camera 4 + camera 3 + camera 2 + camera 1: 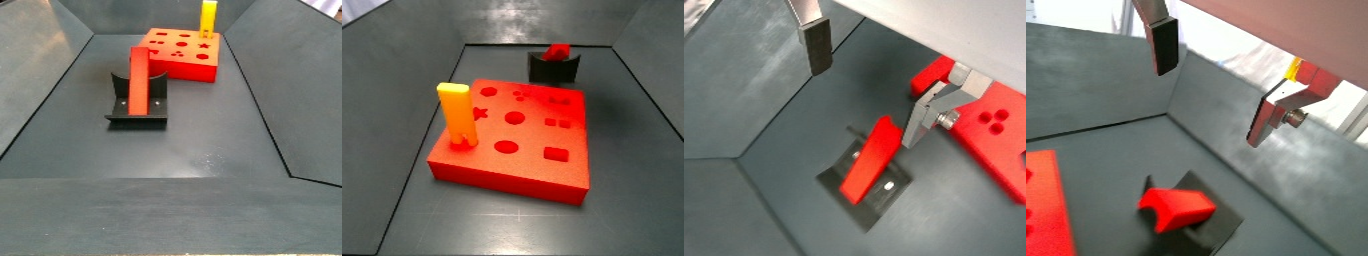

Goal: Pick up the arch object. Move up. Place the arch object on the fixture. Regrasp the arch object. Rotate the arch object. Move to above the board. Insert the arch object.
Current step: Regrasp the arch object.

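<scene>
Red arch object (138, 78) on unmarked fixture (136, 110), open empty hand (871, 88) above.

Yellow peg and grey tray

A yellow peg (454, 113) stands upright at left of the side view; dark grey walls (47, 75) surround the floor (187, 150).

Silver claw (871, 75) plates, dark pads

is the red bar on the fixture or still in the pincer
On the fixture. The bar rests in it, leaning. The pincer is open above, fingers apart, nothing between them.
</scene>
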Tool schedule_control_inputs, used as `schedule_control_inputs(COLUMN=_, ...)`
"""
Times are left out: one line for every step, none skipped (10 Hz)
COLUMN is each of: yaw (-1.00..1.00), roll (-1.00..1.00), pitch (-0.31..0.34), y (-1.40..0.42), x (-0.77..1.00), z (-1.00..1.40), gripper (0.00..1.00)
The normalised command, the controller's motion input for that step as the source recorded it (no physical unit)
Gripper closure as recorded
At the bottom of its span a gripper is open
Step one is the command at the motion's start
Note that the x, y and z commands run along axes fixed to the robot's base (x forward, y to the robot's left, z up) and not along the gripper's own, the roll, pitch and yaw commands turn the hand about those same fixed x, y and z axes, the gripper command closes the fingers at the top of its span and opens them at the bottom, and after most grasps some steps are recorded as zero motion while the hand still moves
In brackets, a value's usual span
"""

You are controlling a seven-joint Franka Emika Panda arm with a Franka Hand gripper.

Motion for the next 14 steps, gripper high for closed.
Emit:
schedule_control_inputs(yaw=0.06, roll=1.0, pitch=0.113, y=-0.04, x=0.09, z=0.0, gripper=0.0)
schedule_control_inputs(yaw=0.07, roll=1.0, pitch=0.128, y=-0.04, x=0.09, z=0.0, gripper=0.0)
schedule_control_inputs(yaw=0.11, roll=1.0, pitch=0.169, y=-0.04, x=0.09, z=0.0, gripper=0.0)
schedule_control_inputs(yaw=0.13, roll=1.0, pitch=0.186, y=-0.05, x=0.1, z=0.0, gripper=0.0)
schedule_control_inputs(yaw=0.18, roll=0.9, pitch=0.204, y=-0.05, x=0.1, z=-0.01, gripper=0.0)
schedule_control_inputs(yaw=0.19, roll=0.77, pitch=0.193, y=-0.05, x=0.1, z=-0.01, gripper=0.0)
schedule_control_inputs(yaw=0.22, roll=0.45, pitch=0.15, y=-0.05, x=0.1, z=-0.01, gripper=0.0)
schedule_control_inputs(yaw=0.23, roll=0.32, pitch=0.13, y=-0.05, x=0.1, z=0.0, gripper=0.0)
schedule_control_inputs(yaw=0.23, roll=0.19, pitch=0.077, y=-0.03, x=0.09, z=0.01, gripper=0.0)
schedule_control_inputs(yaw=0.22, roll=0.15, pitch=0.027, y=-0.04, x=0.07, z=-0.01, gripper=0.0)
schedule_control_inputs(yaw=0.21, roll=0.14, pitch=0.008, y=-0.05, x=0.08, z=0.0, gripper=0.0)
schedule_control_inputs(yaw=0.16, roll=0.06, pitch=0.004, y=0.04, x=0.03, z=-1.0, gripper=0.0)
schedule_control_inputs(yaw=0.13, roll=0.06, pitch=-0.006, y=0.05, x=0.04, z=-1.0, gripper=0.0)
schedule_control_inputs(yaw=0.11, roll=0.05, pitch=-0.053, y=0.04, x=0.05, z=-1.0, gripper=0.0)
